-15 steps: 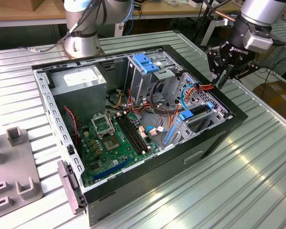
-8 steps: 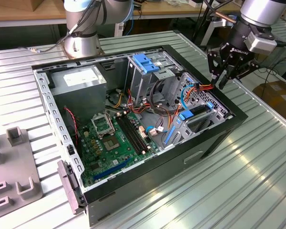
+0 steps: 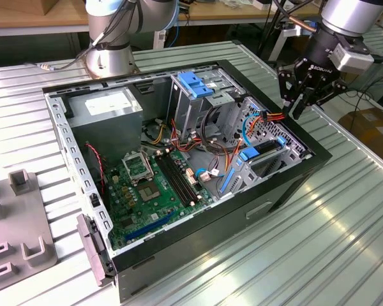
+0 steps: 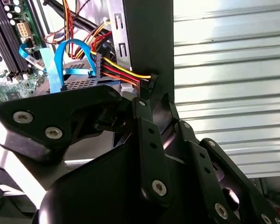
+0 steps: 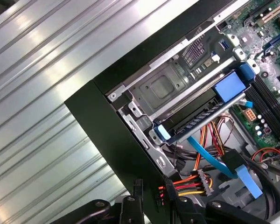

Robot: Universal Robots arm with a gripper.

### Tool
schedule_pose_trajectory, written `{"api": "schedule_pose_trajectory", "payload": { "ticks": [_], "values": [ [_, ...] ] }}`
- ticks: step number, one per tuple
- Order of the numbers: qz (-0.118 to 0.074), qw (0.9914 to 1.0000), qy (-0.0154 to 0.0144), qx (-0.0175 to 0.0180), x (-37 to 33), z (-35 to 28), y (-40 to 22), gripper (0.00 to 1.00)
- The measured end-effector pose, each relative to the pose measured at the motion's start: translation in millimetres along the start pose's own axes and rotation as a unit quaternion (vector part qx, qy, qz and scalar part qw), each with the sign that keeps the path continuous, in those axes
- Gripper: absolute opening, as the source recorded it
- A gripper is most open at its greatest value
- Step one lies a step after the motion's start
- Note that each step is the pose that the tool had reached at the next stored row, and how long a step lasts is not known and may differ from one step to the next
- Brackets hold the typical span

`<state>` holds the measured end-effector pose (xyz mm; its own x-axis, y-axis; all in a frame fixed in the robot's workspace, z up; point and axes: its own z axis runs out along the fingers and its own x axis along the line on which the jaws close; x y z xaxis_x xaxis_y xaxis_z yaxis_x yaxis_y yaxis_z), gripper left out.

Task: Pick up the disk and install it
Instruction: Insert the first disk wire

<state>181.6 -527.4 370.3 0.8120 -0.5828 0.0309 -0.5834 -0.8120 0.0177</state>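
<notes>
The disk (image 3: 265, 148) lies in a slot of the metal drive cage (image 5: 165, 86) at the corner of the open computer case (image 3: 287, 185) on the exterior view's right. Only its dark edge with a blue side rail (image 5: 196, 117) shows; the label is hidden. My black gripper (image 3: 295, 108) hangs just above and outside that corner, over the case wall. Its fingers (image 5: 136, 193) stand a little apart with the black plug of the power cables between them. The second wrist view also has the gripper (image 4: 156, 105) beside the case's black wall.
Red, yellow and orange power cables (image 5: 191, 184) and a blue data cable (image 5: 210, 158) run close under the gripper. The case also holds a motherboard (image 3: 153, 185), a grey power-supply box (image 3: 105, 105) and a cage with a blue latch (image 3: 195, 83). A grey fixture (image 3: 19, 223) sits on the ribbed table.
</notes>
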Motion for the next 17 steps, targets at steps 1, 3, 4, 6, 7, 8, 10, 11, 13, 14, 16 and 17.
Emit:
{"api": "schedule_pose_trajectory", "payload": {
  "ticks": [1,3,4,6,7,8,10,11,13,14,16,17],
  "values": [
    [-0.003,1.00000,0.0000,0.0001,-0.3,0.0,0.2,0.31],
    [-0.008,0.99997,0.0007,0.0005,-1.4,0.2,0.4,0.31],
    [-0.009,0.99996,0.0012,0.0010,-2.0,0.5,0.8,0.31],
    [-0.016,0.99986,0.0035,0.0021,-3.9,1.6,-1.5,0.31],
    [-0.020,0.99978,0.0043,0.0023,-4.8,2.0,-2.7,0.31],
    [-0.024,0.99971,0.0049,0.0026,-5.4,2.3,-3.4,0.31],
    [-0.030,0.99953,0.0065,0.0035,-5.9,2.6,-3.7,0.31],
    [-0.032,0.99946,0.0073,0.0040,-6.1,2.7,-3.5,0.31],
    [-0.035,0.99931,0.0095,0.0051,-6.5,2.8,-3.3,0.31],
    [-0.037,0.99923,0.0107,0.0058,-6.8,3.1,-3.1,0.31],
    [-0.040,0.99909,0.0128,0.0072,-7.3,4.1,-2.8,0.31],
    [-0.040,0.99907,0.0135,0.0076,-7.4,4.4,-2.8,0.31]
  ]
}}
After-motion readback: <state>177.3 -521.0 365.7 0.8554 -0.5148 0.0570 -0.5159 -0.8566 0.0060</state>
